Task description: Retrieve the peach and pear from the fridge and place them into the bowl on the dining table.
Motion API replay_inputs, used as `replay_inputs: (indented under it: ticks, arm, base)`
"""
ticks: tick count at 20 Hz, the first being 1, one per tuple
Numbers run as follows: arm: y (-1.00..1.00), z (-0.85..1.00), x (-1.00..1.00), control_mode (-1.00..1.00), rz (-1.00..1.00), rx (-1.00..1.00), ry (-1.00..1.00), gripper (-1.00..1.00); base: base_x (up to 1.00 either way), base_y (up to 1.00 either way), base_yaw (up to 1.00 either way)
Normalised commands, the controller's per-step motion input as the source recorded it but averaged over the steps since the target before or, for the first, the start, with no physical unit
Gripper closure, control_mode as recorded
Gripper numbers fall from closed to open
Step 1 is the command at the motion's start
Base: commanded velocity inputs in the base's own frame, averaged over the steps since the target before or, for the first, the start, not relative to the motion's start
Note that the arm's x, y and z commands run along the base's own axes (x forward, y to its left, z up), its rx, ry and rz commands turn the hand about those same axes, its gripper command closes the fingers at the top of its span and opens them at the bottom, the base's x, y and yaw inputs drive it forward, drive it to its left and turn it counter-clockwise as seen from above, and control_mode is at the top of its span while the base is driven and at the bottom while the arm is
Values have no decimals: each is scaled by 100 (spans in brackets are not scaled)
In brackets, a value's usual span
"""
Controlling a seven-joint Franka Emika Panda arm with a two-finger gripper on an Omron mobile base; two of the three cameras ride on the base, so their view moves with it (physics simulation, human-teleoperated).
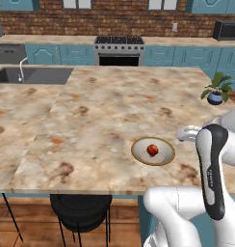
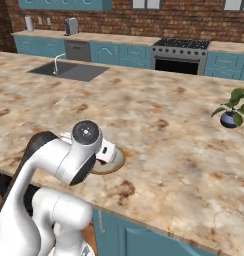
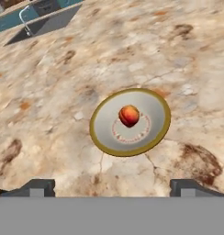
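Note:
The peach (image 1: 152, 150) (image 3: 129, 115), a round red fruit, lies in the middle of the bowl (image 1: 138, 157) (image 3: 98, 137) (image 2: 117, 163), a shallow gold-rimmed dish on the dining table (image 1: 90, 120) (image 3: 49, 114) near its front edge. My gripper (image 3: 114, 187) hangs above the table just short of the bowl, tilted down at it. Its two fingertips (image 3: 38, 187) stand wide apart and open, with nothing between them. In the left base view the white hand (image 1: 188, 133) sits just right of the bowl. The pear and the fridge are out of view.
A small potted plant (image 1: 215, 91) (image 2: 233, 114) stands on the table's far right. A sink (image 1: 32, 75) (image 2: 69, 71) is set in the top at the far left. A black stool (image 1: 81, 212) stands under the front edge. A stove (image 1: 119, 48) is at the back wall.

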Motion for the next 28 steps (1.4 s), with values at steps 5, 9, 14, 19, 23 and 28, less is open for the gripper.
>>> replay_inputs:
  ticks: [5, 9, 14, 19, 23, 28]
  arm:
    - [15, 98, -95, -100, 0, -5, -25, -100]
    - [20, 81, -33, -100, 0, -1, -8, -100]
    - [4, 4, 4, -100, 0, 0, 0, -100]
    - [0, 0, -1, 100, 0, 0, 0, -100]
    - [0, 0, 0, 100, 0, 0, 0, -100]
    - [0, 0, 0, 100, 0, 0, 0, -100]
  base:
    - [0, 0, 0]
    - [0, 0, 0]
    - [0, 0, 0]
    - [-50, 0, 0]
    - [-100, 0, 0]
    - [-84, -8, -5]
